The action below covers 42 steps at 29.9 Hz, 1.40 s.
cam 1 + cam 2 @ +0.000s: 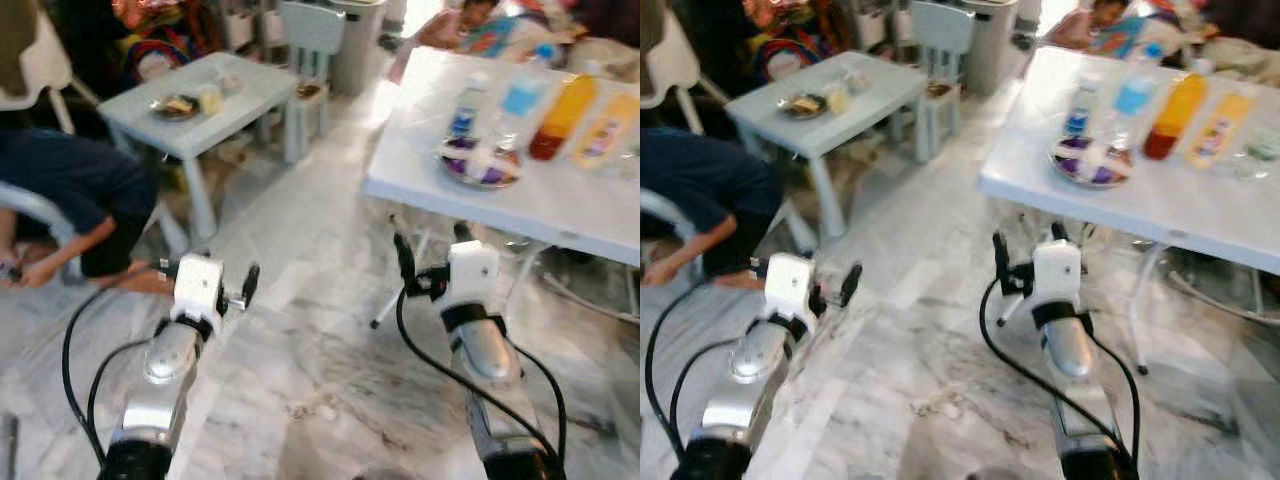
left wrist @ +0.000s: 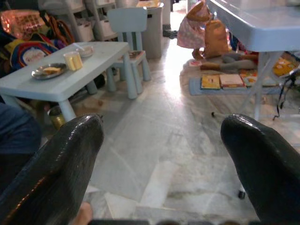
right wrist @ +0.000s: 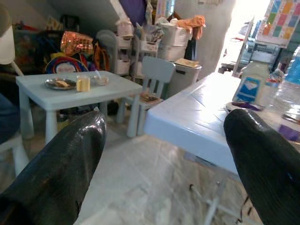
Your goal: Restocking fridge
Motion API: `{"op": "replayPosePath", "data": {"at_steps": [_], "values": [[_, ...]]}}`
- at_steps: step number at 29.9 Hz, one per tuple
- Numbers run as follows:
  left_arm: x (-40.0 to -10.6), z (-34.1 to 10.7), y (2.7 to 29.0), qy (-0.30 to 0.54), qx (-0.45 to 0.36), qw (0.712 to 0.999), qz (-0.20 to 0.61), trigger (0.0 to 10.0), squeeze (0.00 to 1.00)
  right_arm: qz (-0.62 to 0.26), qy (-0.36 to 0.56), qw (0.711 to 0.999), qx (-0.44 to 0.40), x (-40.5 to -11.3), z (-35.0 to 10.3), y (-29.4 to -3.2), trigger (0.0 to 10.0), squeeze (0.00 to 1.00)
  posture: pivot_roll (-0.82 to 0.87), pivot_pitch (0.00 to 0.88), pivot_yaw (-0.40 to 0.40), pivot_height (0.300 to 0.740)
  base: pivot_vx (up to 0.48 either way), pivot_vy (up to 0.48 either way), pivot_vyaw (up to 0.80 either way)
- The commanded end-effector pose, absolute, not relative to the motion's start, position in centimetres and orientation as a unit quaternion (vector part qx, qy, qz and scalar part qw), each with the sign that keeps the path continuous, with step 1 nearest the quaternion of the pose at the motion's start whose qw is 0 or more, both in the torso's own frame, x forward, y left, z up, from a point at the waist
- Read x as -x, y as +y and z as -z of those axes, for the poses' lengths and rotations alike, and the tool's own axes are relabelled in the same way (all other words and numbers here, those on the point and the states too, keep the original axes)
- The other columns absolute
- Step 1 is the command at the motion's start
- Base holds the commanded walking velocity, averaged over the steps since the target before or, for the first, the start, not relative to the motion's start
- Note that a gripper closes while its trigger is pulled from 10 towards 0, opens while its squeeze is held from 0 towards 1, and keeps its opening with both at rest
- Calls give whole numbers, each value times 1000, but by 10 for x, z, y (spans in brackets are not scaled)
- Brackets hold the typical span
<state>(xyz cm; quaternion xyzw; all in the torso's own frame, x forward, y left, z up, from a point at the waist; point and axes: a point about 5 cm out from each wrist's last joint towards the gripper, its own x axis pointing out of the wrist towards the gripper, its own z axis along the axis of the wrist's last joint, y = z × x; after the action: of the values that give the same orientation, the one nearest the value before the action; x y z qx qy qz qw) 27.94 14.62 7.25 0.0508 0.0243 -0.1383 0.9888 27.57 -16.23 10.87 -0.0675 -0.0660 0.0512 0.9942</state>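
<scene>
While spread wide and empty, both glossy black grippers, left gripper (image 2: pixel 161 154) and right gripper (image 3: pixel 164 154), above veined marble floor (image 1: pixel 300 330).

Five bottles (image 1: pixel 566 116) and one plate (image 1: pixel 478 165) on the white table (image 1: pixel 560 210); one small table (image 1: pixel 195 110) beyond.

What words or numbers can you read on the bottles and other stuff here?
None can be read.
White bottle with a blue label on the white folding table: label too blurred.
Orange juice bottle and yellow bottle with a pink label: print too small and blurred.
Clear bottle with a blue label: nothing legible.
Colourful chart of squares on the wall: too small to read.
Flat books on the floor: covers unreadable.
</scene>
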Motion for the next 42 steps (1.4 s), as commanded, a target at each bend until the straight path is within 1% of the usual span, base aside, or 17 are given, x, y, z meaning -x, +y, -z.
{"op": "replayPosePath", "data": {"at_steps": [1, 6, 14, 19, 23, 35, 39, 41, 42], "values": [[-280, -76, 146, 18, -63, 987, 144, 10000, 0, -46, -66, 995, 61, -279, -110, -163, 10000, 0, -31, 0, -7, 740, 382, 289, 0], [-279, -75, 146, 19, -62, 987, 147, 10000, 0, -35, -55, 996, 53, -280, -108, -164, 10000, 0, -28, 0, -11, 740, 337, 258, 0], [-275, -74, 146, 17, -65, 986, 156, 10000, 0, -41, -53, 996, 55, -282, -106, -163, 10000, 0, -24, 0, -17, 740, 0, 0, -800], [-275, -76, 145, 12, -68, 985, 157, 10000, 0, -43, -54, 996, 53, -283, -107, -161, 10000, 0, -24, 0, -18, 740, 0, -465, -711], [-275, -76, 145, 13, -61, 985, 158, 10000, 0, -44, -55, 996, 53, -283, -107, -161, 10000, 0, -24, 0, -21, 740, 148, -403, 0], [-274, -75, 143, 14, -63, 985, 160, 10000, 0, -48, -56, 996, 54, -284, -107, -160, 10000, 0, -24, 0, -21, 740, 347, -328, 0], [-274, -73, 147, 22, -58, 987, 146, 10000, 0, -48, -55, 996, 55, -284, -106, -159, 10000, 0, -23, 0, -19, 740, 182, -63, 0], [-272, -70, 157, 32, -73, 989, 124, 10000, 0, -46, -55, 996, 55, -283, -106, -160, 10000, 0, -20, 0, -18, 740, 0, 0, 0], [-272, -70, 157, 32, -73, 989, 124, 10000, 0, -46, -55, 996, 55, -283, -106, -160, 10000, 0, -20, 0, -18, 740, 0, 0, 0]]}}
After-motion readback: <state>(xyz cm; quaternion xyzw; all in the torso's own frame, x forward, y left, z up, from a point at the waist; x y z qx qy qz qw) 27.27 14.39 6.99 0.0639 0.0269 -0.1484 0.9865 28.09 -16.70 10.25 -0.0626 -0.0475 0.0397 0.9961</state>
